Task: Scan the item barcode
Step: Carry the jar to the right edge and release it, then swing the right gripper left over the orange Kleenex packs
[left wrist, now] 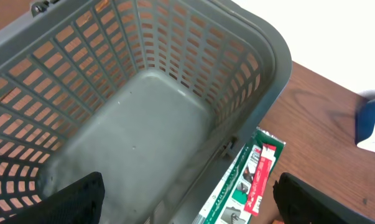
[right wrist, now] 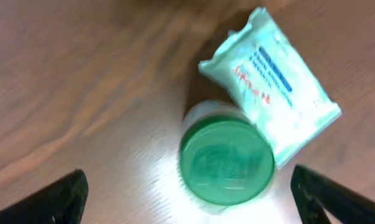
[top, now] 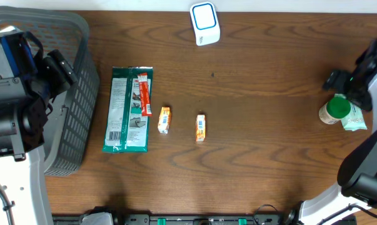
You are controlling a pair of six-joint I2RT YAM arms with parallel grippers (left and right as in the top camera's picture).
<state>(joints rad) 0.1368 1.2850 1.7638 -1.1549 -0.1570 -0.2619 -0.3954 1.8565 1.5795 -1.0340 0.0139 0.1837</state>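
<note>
A white jar with a green lid (top: 334,110) (right wrist: 227,160) stands upright at the table's right side, touching a pale green wipes pack (top: 354,120) (right wrist: 271,106). My right gripper (top: 346,87) (right wrist: 190,190) hovers over the jar, open, its fingers wide on either side of the lid and holding nothing. The white and blue barcode scanner (top: 204,23) (left wrist: 374,127) sits at the far edge, in the middle. My left gripper (top: 60,70) (left wrist: 187,199) is open and empty above the grey basket (top: 75,94) (left wrist: 175,81).
A flat green package with a red strip (top: 129,109) (left wrist: 246,180) lies just right of the basket. Two small orange packets (top: 164,119) (top: 201,127) lie near the table's middle. The basket's inside looks bare in the left wrist view.
</note>
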